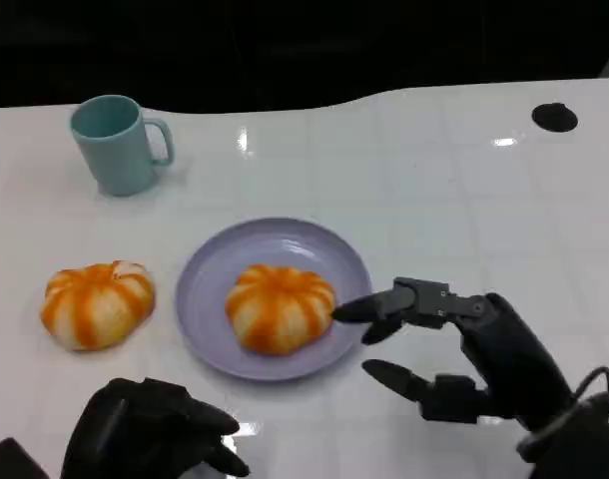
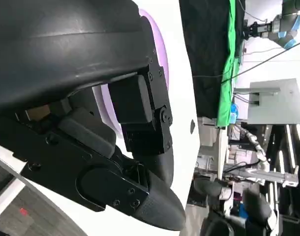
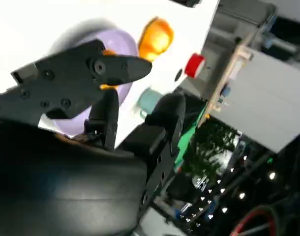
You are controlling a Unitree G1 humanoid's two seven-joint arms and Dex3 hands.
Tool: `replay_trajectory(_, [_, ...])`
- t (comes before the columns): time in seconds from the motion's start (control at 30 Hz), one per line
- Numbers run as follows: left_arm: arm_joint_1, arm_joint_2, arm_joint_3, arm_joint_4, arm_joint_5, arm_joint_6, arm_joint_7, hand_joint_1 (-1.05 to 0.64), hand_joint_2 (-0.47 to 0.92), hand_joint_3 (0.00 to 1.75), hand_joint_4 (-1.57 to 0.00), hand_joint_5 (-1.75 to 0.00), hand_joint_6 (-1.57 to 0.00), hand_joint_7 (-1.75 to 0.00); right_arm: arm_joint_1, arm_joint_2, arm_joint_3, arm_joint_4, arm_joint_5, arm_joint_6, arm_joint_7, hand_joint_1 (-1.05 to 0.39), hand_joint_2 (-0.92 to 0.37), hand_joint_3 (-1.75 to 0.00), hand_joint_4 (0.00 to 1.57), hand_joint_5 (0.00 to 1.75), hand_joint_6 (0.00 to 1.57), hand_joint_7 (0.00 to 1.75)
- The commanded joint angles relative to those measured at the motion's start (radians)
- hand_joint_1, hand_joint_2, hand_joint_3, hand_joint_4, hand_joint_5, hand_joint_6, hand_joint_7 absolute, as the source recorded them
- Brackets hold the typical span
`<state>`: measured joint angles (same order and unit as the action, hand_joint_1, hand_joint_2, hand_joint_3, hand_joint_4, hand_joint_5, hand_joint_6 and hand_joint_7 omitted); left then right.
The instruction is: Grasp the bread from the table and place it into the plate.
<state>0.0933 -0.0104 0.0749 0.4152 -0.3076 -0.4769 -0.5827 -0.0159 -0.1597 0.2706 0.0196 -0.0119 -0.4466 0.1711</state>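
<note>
Note the position of the task items first. One orange-striped bread bun (image 1: 281, 307) lies inside the lavender plate (image 1: 209, 279), toward the plate's right half. A second bread bun (image 1: 96, 303) lies on the white table (image 1: 434, 200), just beside the plate on the robot's left and apart from its rim. A teal mug (image 1: 118, 143) stands upright farther back on the left, well apart from both buns.

Check the right hand (image 1: 464, 349). Its fingers are spread apart and it holds nothing. One fingertip reaches to the edge of the bun in the plate; you cannot tell from the head view whether it touches the bun or stops just short of it. In the right wrist view the same fingers (image 3: 91, 78) extend over the plate with nothing between them.

Check the left hand (image 1: 150, 431). It sits low at the near table edge, in front of the second bun, with its fingers curled inward on nothing.

Judged step: the release of the bun into the plate appears complete, so the placing phase is at its end. If the second bun is also to be moved, that grasp is not yet begun.

Next move: draw the right hand away from the plate on a path that does not drag the bun, then bring the left hand toward the second bun with its fingers apart
</note>
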Motion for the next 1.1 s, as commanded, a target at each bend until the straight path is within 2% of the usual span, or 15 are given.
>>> replay_trajectory(0.03, [0.003, 0.01, 0.002, -0.01, 0.009, -0.009, 0.014, -1.05, 0.81, 0.0, -1.56, -0.32, -1.57, -0.07, 0.081, -0.01, -0.04, -0.104, 0.111, 0.106, 0.06, -0.1, -0.72, -0.63, 0.54, 1.4, 0.59, 1.0])
replay_trajectory(0.13, [0.006, 0.009, 0.002, -0.016, 0.01, -0.002, 0.018, -1.05, 0.81, 0.0, -1.57, -0.32, -1.57, -0.07, 0.128, -0.011, -0.059, -0.171, 0.16, 0.188, 0.087, -0.08, -0.77, -0.6, 0.56, 1.45, 0.59, 1.13])
replay_trajectory(0.23, [0.008, 0.01, 0.001, -0.021, 0.012, 0.0, 0.021, -1.05, 0.81, 0.0, -1.57, -0.32, -1.57, -0.07, 0.168, -0.016, -0.071, -0.227, 0.165, 0.249, 0.095, -0.06, -0.79, -0.61, 0.56, 1.48, 0.6, 1.2])
replay_trajectory(0.4, [0.01, 0.011, 0.0, -0.025, 0.009, 0.002, 0.022, -1.05, 0.81, 0.0, -1.57, -0.32, -1.57, -0.07, 0.226, -0.017, -0.087, -0.298, 0.154, 0.325, 0.098, -0.11, -0.79, -0.6, 0.58, 1.59, 0.58, 1.33])
replay_trajectory(0.67, [0.018, 0.011, -0.003, -0.043, 0.008, 0.015, 0.024, -1.05, 0.81, 0.0, -1.57, -0.32, -1.57, -0.07, 0.26, -0.006, -0.095, -0.255, 0.122, 0.279, 0.108, -0.15, -0.77, -0.63, 0.57, 1.7, 0.55, 1.45])
replay_trajectory(1.1, [0.022, 0.008, -0.011, -0.048, 0.017, 0.001, 0.032, -1.05, 0.82, 0.0, -1.57, -0.31, -1.57, -0.07, 0.254, 0.001, -0.107, -0.208, 0.125, 0.245, 0.143, -0.18, -0.8, -0.57, 0.56, 1.64, 0.55, 1.39])
